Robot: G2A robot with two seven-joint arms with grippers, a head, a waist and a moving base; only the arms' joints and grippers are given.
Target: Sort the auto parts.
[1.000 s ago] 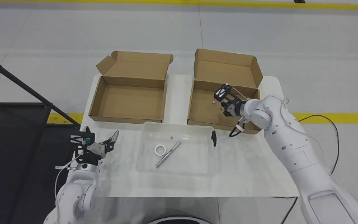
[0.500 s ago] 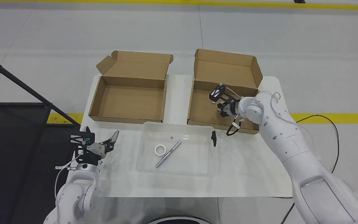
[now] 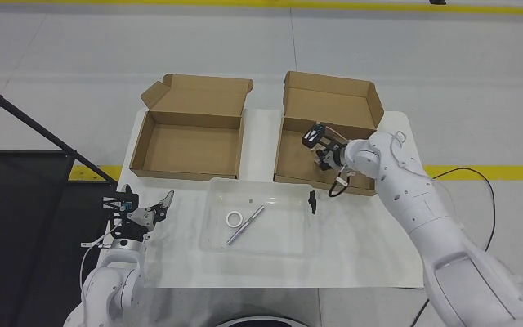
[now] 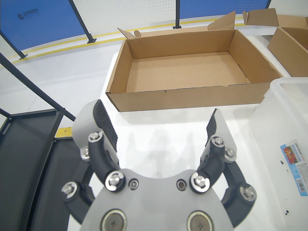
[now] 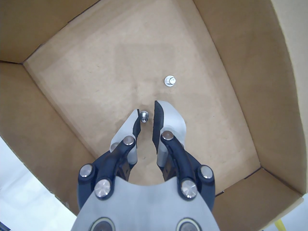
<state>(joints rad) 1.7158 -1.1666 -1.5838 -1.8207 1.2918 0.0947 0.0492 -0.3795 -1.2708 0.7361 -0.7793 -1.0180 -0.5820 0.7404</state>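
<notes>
Small bolt point(image 5: 144, 116) sits between your right gripper's point(image 5: 147, 106) parted fingers, close to one pad and apart from the other, inside the cardboard box point(image 5: 240, 25). A second bolt point(image 5: 170, 80) lies just ahead of the fingertips. Your left gripper point(image 4: 156, 108) hangs wide open, with another cardboard box point(image 4: 182, 97) ahead and the clear bin point(image 4: 276, 121) beside it.

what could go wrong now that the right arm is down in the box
The small stud lies between the right gripper's fingers, close against one pad, so pulling away might drag or flick it across the cardboard box. The black part sits right at the clear bin's rim; a grasp there may knock it onto the table.
</notes>
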